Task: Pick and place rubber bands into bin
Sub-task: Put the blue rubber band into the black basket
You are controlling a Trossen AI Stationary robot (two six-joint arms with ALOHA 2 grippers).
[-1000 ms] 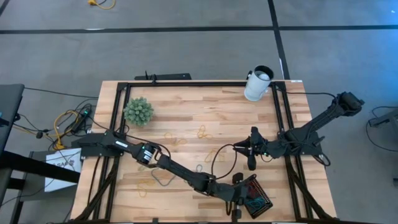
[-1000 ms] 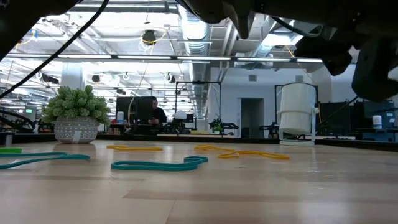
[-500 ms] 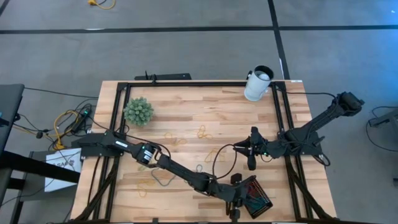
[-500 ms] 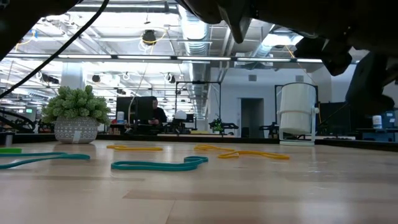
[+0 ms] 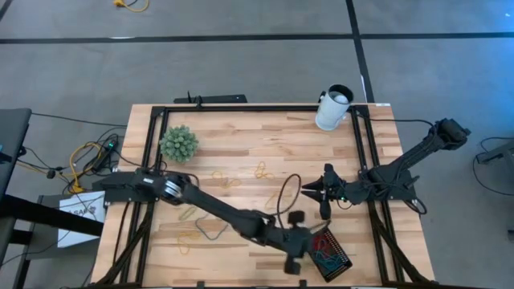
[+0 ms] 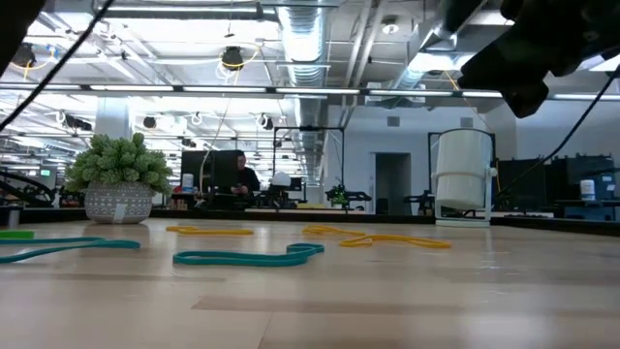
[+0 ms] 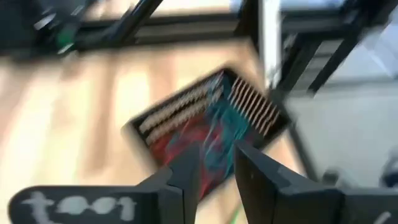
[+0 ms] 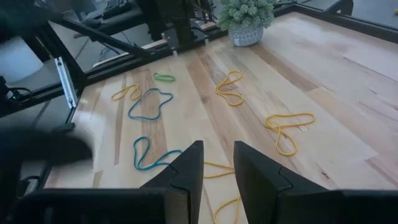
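The bin [image 5: 340, 258] is a small black ribbed tray near the table's near right corner, with red and teal rubber bands in it; it also shows in the left wrist view [image 7: 252, 102]. My left gripper [image 5: 295, 255] hangs in the air just left of the bin, fingers apart, nothing seen between them. More rubber bands lie flat on the wood: yellow [image 5: 261, 170], green [image 5: 210, 231], blue [image 8: 149, 102], teal [image 6: 247, 257]. My right gripper [image 5: 309, 191] waits above the table right of centre, open and empty [image 8: 217, 155].
A potted plant [image 5: 178, 143] stands at the far left and a white cup [image 5: 333, 107] at the far right corner. Black frame rails [image 5: 361, 160] run along the table's sides. A person [image 6: 247, 179] sits far back in the room.
My left gripper has drawn back fast from over the bin, toward the table's left and upward. Its dark shape has left the top of the low view. The bands on the table and the bin have stayed where they were.
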